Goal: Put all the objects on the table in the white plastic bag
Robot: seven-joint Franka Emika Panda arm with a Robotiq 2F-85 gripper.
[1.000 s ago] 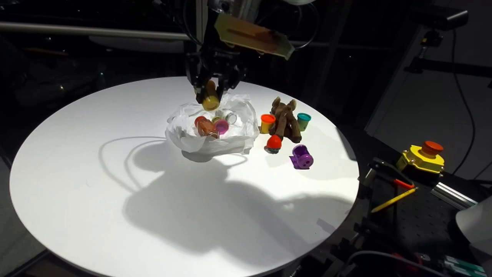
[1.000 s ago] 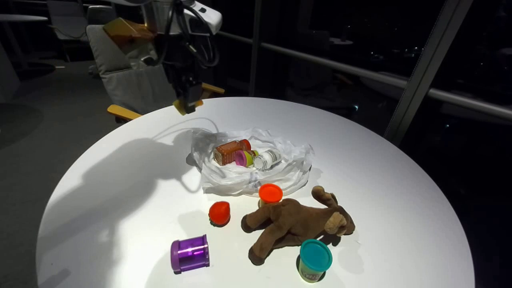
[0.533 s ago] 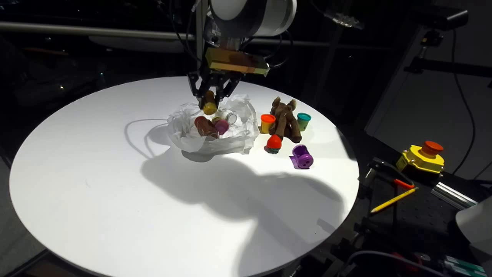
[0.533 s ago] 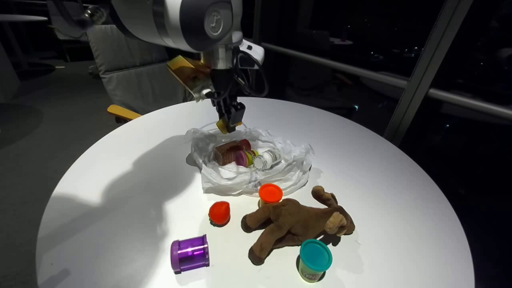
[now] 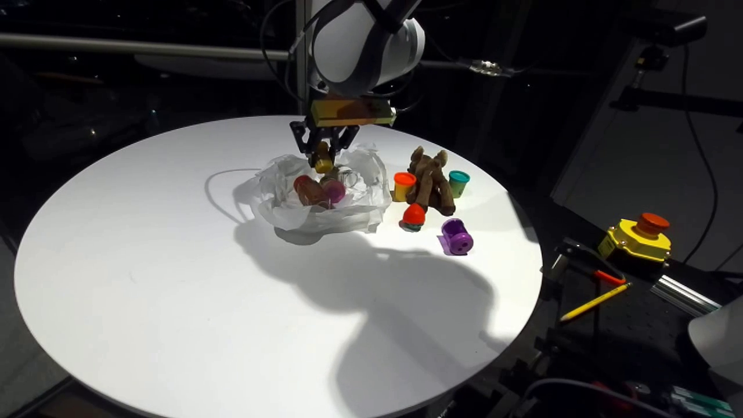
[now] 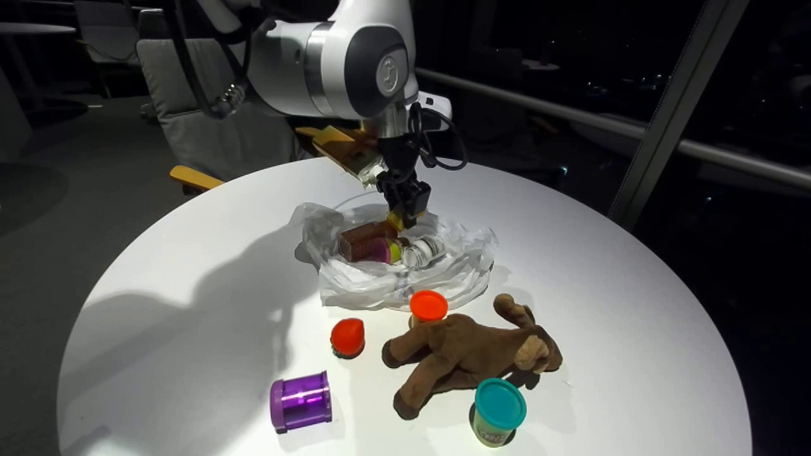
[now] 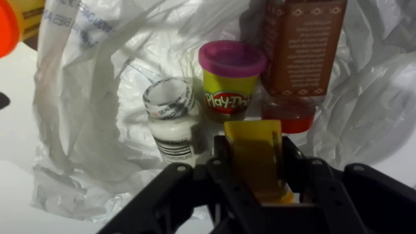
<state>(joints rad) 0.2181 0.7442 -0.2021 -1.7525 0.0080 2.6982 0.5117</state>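
My gripper (image 7: 254, 146) is shut on a yellow tub (image 7: 256, 156), its fingers on either side. It hangs low over the white plastic bag (image 6: 361, 292), which lies spread on the table (image 5: 145, 313). Within the bag rest a reddish-brown bottle with a red cap (image 7: 302, 48), a purple-lidded tub (image 7: 232, 61) and a whitish jar (image 7: 174, 130). On the table outside it lie a brown plush animal (image 6: 472, 348), an orange-lidded tub (image 6: 429, 306), a teal-lidded tub (image 6: 499, 411), a red toy (image 6: 348, 337) and a purple cylinder (image 6: 301, 401).
A black side bench with a yellow-red button box (image 5: 638, 238) and a yellow pencil (image 5: 596, 301) stands beside the table. A grey chair (image 6: 209, 120) is behind the table's far edge. The orange-lidded tub is close to the bag's rim.
The arm has carried the yellow tub over to the bag and lowered it, so it now hangs just above the things inside. The objects on the table have not moved.
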